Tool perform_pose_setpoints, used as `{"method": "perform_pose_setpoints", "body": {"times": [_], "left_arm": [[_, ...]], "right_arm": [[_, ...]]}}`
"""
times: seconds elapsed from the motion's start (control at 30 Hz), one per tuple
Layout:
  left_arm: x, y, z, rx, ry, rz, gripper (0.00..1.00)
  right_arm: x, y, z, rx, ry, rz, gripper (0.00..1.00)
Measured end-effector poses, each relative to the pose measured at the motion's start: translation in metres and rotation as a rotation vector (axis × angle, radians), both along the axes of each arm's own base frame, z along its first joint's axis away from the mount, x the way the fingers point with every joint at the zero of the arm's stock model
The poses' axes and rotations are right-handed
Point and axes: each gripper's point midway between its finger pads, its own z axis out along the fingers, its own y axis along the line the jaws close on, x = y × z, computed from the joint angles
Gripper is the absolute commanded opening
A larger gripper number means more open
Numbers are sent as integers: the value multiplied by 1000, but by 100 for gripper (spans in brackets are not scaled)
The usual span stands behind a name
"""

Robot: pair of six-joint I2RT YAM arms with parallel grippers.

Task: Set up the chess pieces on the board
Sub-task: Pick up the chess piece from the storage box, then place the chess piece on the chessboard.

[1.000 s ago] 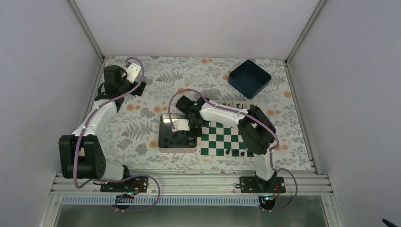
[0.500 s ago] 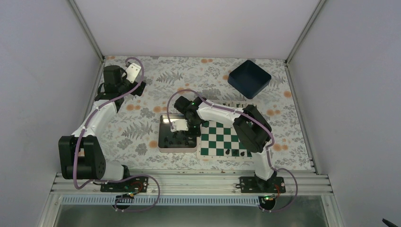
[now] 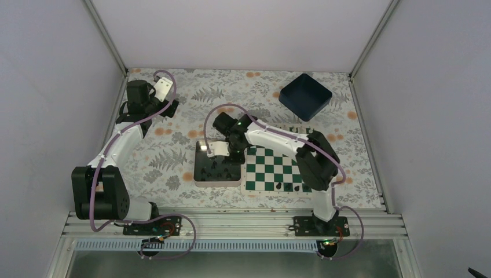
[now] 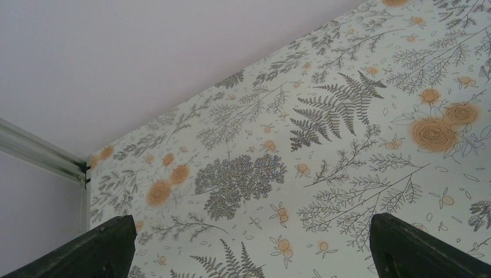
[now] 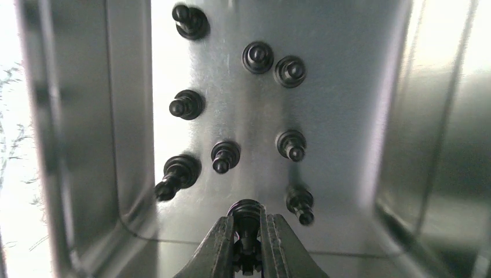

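My right gripper (image 5: 247, 231) is shut on a black chess piece (image 5: 247, 211), head toward the camera, low inside the shiny tin (image 5: 87, 145). Several more black pieces (image 5: 186, 105) stand or lie on the tin floor beyond it. In the top view the right gripper (image 3: 224, 155) is over the tin (image 3: 200, 180), just left of the green and white board (image 3: 272, 168). A few black pieces (image 3: 288, 186) stand on the board's near row. My left gripper (image 4: 249, 255) is open and empty above the floral cloth at the far left (image 3: 168, 107).
A dark blue square bin (image 3: 305, 95) sits at the back right beyond the board. The tin's walls (image 5: 405, 145) close in on both sides of my right gripper. Metal frame posts and walls bound the floral table.
My right wrist has risen a little over the tin. The left arm has not moved.
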Motion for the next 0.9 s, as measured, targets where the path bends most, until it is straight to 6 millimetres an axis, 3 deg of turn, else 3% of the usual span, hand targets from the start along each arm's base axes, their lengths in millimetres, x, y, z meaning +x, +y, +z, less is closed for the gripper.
{"method": "perform_pose_setpoints", "body": {"times": [0.2, 0.3, 0.37, 0.5, 0.63, 0.77, 0.9], "left_arm": [[0, 0, 0, 0, 0, 0, 100], [0, 0, 0, 0, 0, 0, 100], [0, 0, 0, 0, 0, 0, 100], [0, 0, 0, 0, 1, 1, 100], [0, 0, 0, 0, 1, 1, 100], [0, 0, 0, 0, 1, 1, 100], [0, 0, 0, 0, 1, 1, 100]], "right_arm": [[0, -7, 66, 121, -106, -29, 7], [-9, -30, 93, 163, -147, -61, 7], [-18, -47, 97, 171, -150, -76, 7], [-40, -80, 81, 128, -108, -109, 7], [-59, -98, 51, 73, -33, -123, 8], [-70, -102, 28, 47, 14, -116, 8], [-70, -92, 14, 55, 40, -103, 8]]}}
